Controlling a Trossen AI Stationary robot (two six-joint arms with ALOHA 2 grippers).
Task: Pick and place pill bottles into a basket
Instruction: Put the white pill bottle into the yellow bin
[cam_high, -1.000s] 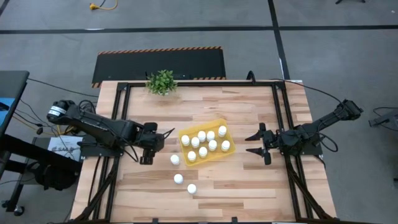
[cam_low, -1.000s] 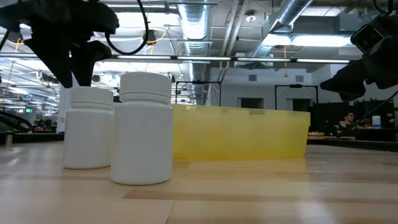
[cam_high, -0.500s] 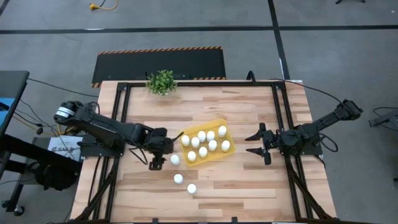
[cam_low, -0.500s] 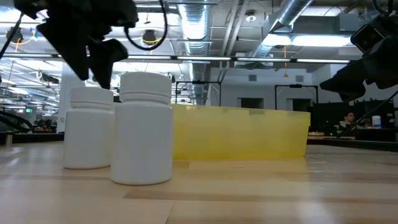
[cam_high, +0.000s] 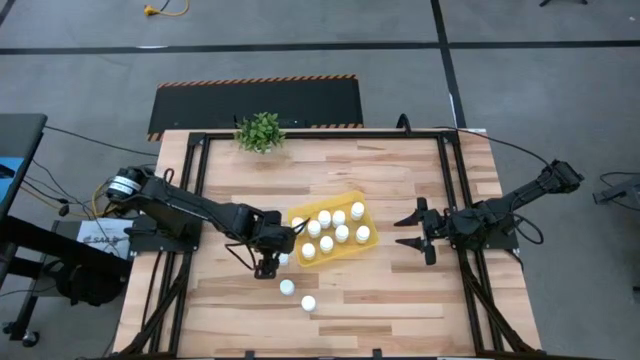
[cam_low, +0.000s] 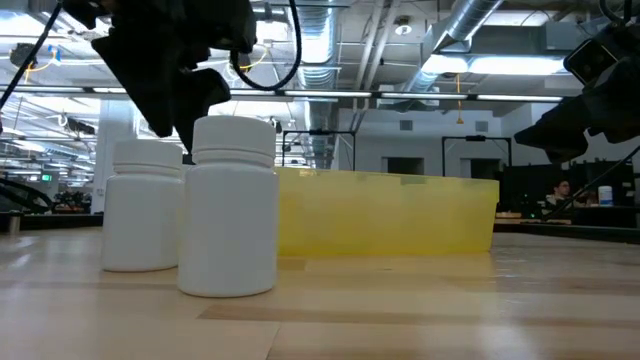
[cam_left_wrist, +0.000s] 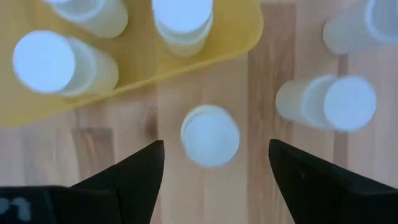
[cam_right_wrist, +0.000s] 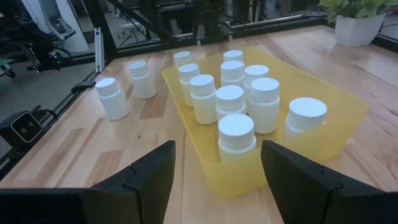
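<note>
Ideally left gripper (cam_left_wrist: 211, 165) (fingers spread wide) drops straight over the loose bottle (cam_left_wrist: 210, 135) beside the basket (cam_left_wrist: 149, 78), centering before closing; right gripper (cam_high: 412, 232) waits open.

A: Basket (cam_high: 366, 246)?
B: Yellow, shallow, mid-table, skewed. Nine white capped pill bottles (cam_high: 326, 243) upright inside.
A: Loose ones?
B: Three upright on the wood: one (cam_left_wrist: 210, 135) just beside the basket's corner, two (cam_high: 287, 287) farther off.
</note>
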